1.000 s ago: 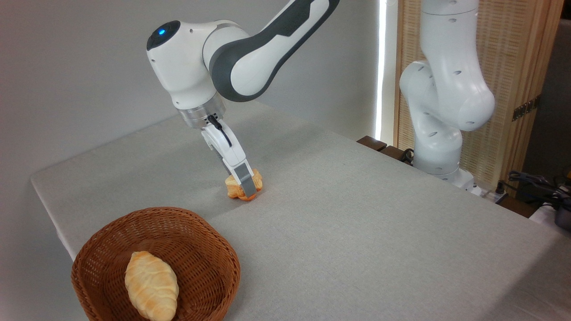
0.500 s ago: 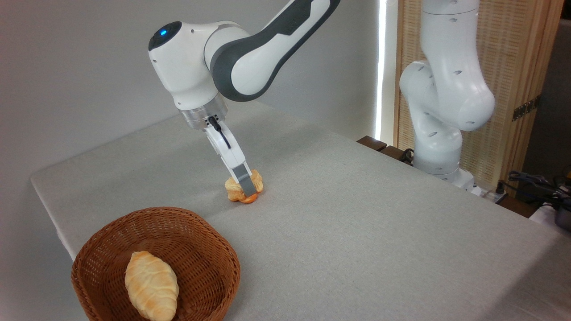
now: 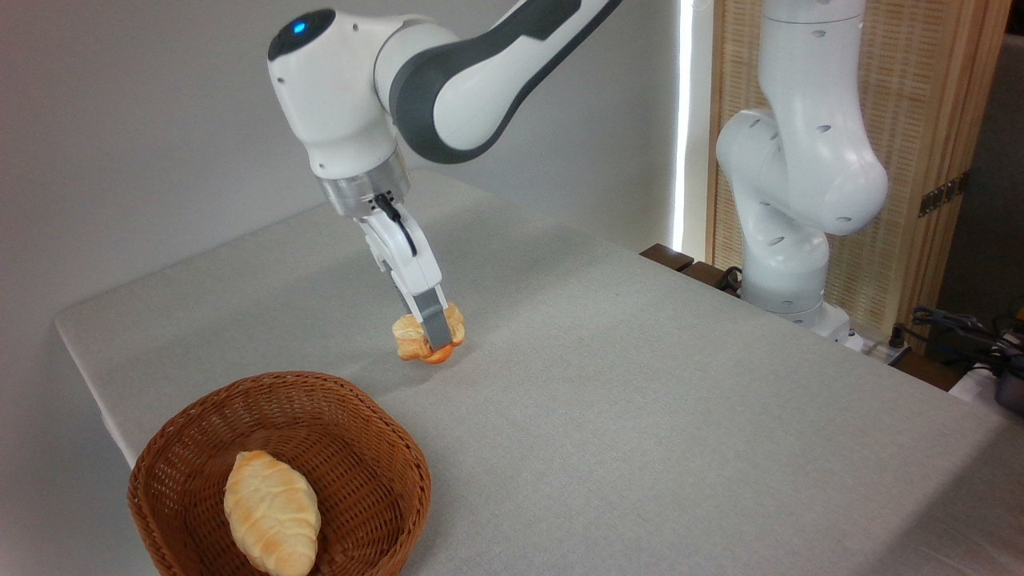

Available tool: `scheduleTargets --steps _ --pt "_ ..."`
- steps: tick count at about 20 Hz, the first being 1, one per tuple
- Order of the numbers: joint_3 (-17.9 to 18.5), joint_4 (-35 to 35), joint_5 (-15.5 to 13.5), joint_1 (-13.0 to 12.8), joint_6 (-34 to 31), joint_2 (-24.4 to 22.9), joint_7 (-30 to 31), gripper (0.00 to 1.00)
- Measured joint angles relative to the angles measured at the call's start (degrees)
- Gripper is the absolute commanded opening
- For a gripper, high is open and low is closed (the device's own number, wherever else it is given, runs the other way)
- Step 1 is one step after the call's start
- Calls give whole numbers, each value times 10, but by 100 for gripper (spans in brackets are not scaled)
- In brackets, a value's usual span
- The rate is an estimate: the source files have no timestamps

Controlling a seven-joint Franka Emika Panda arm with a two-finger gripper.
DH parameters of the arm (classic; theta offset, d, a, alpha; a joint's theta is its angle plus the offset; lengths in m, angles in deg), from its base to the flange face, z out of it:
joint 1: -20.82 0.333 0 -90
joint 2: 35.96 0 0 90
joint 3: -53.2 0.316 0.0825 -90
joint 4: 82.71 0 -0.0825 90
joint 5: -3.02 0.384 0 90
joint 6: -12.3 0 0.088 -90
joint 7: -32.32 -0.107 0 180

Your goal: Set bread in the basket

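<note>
We logged the grey cloth-covered table [image 3: 640, 416] first: broad and mostly bare, its near-left corner taken up by the wicker basket [image 3: 352, 432]. The Panda arm [image 3: 448, 88] reached in from the upper right and hung over the table's left half, wrist angled downward. A second white robot arm [image 3: 800, 168] stood at the far right edge, beside a slatted wooden screen [image 3: 936, 120], with some cables [image 3: 960, 328] behind it; all were well apart from the work.

The basket already held a pale-yellow croissant-shaped loaf [image 3: 270, 512], lying toward its front.

The gripper [image 3: 430, 342] had its fingers pinching the bread [image 3: 418, 342], the small golden-orange bun, across its middle. The bun appeared just clear of the cloth, near the basket's far rim but outside it.

We judged the step in hand to be the carry to the basket. To do it well, we noted: raise the bun higher than the rim before moving across, travel toward the near-left corner, and release over the open weave to the right of or behind the loaf, low enough that the bun would not bounce out. The rim was the only obstacle on that path. The grip looked narrow on a rounded, ridged crust, so we judged slippage possible under a quick move.
</note>
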Motion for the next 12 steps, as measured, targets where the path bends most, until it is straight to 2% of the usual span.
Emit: scheduleTargets --steps 4,5,6,7,10,12 --pt "27 -32 -1 1 7 -6 -2 52" --pt "34 -43 -1 2 13 -7 -2 56" --pt "41 -53 -1 2 25 -7 -2 72" --pt "48 -60 -1 2 41 -7 -2 83" --pt "62 -67 0 3 112 -6 -2 100" --pt "68 -66 1 3 164 -1 -2 100"
